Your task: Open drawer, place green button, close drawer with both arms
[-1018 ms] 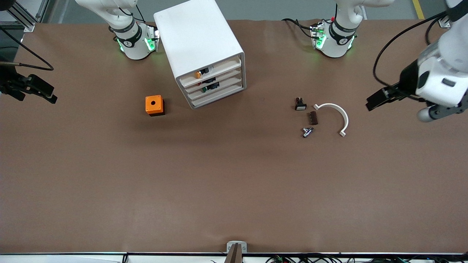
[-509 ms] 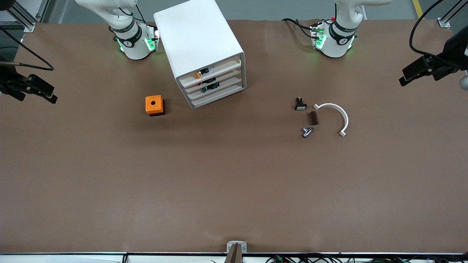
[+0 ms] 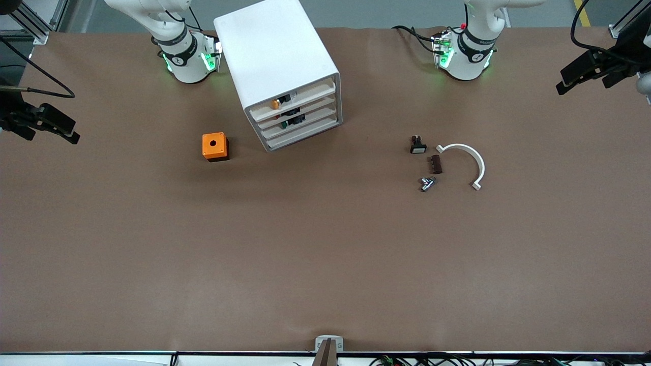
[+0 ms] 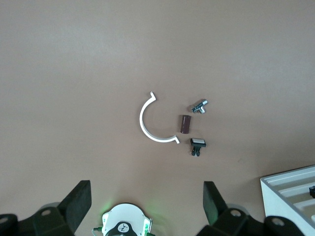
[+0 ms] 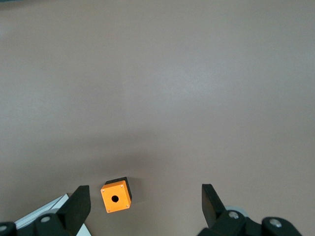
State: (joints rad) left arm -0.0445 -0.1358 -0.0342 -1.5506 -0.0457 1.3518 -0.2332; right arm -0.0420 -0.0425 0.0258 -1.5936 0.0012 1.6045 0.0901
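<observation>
The white drawer cabinet (image 3: pixel 277 56) stands between the two arm bases, its drawer fronts (image 3: pixel 297 119) flush with the frame. The green-capped button (image 3: pixel 285 122) shows inside a middle drawer, below an orange-capped one (image 3: pixel 275 104). My left gripper (image 3: pixel 585 80) hangs open and empty over the left arm's end of the table. In the left wrist view the left gripper (image 4: pixel 145 204) has its fingers wide apart above the arm's own base. My right gripper (image 3: pixel 48 127) waits open over the right arm's end of the table; the right wrist view shows this gripper (image 5: pixel 143 204) empty.
An orange box with a hole (image 3: pixel 215 147) (image 5: pixel 116 197) sits beside the cabinet. Toward the left arm's end lie a black-and-white switch part (image 3: pixel 417 146) (image 4: pixel 197 144), a brown block (image 3: pixel 436 164), a metal fitting (image 3: pixel 427 183) and a white curved piece (image 3: pixel 472 151) (image 4: pixel 147 123).
My left arm has pulled back toward its end of the table and away from the front camera, mostly leaving the front view. The right arm has not moved.
</observation>
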